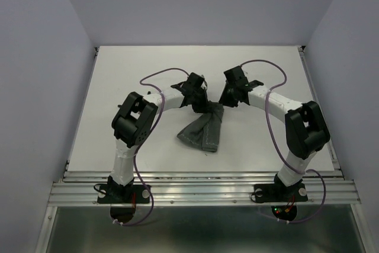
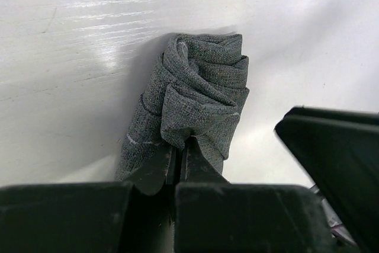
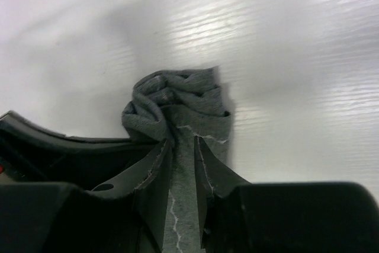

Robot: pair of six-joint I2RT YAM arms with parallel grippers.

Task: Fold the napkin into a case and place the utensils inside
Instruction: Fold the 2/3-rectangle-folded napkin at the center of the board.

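Grey-green napkin [image 2: 198, 102] between the left arm's jaws

A robotics test cell, not a home or kitchen: a bare white tabletop [image 1: 118, 87] sits boxed in by plain pale walls [image 1: 41, 57] on three sides. Two white-and-black robot arms, the left arm [image 1: 133, 125] and the right arm [image 1: 299, 131], are bolted to a ribbed aluminium rail [image 1: 201, 191] along the near edge, with purple cables [image 1: 269, 125] looping from their bases to the wrists.
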